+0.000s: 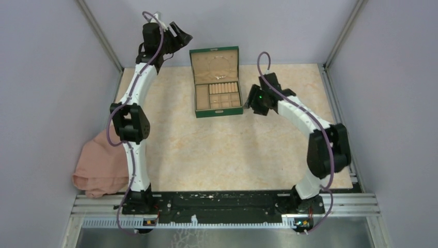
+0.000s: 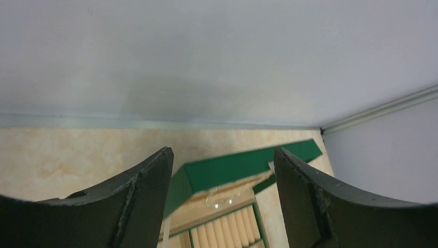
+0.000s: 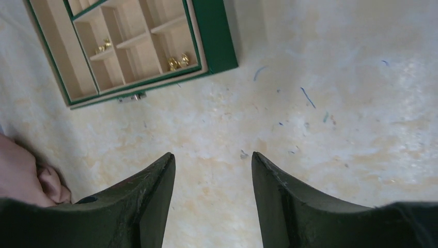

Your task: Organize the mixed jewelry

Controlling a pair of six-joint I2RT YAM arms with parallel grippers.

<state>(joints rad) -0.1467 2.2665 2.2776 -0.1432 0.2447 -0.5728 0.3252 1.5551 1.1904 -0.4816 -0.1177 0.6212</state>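
Right wrist view: small gold jewelry pieces (image 3: 177, 62) lie in beige compartments of the open green box (image 3: 217, 36) while right end effector (image 3: 212, 160) and left end effector (image 2: 222, 155) hang released, empty; sorting looks finished, withdrawal likely next.

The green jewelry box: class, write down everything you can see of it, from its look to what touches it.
The green box sits open at the far middle of the beige table, its lid raised toward the back wall. The lining looks like beige fabric. The base has a long slot on the left, a row of padded rolls and small square compartments; two hold small gold pieces. A metal clasp sits on the front edge. Only the table touches it.
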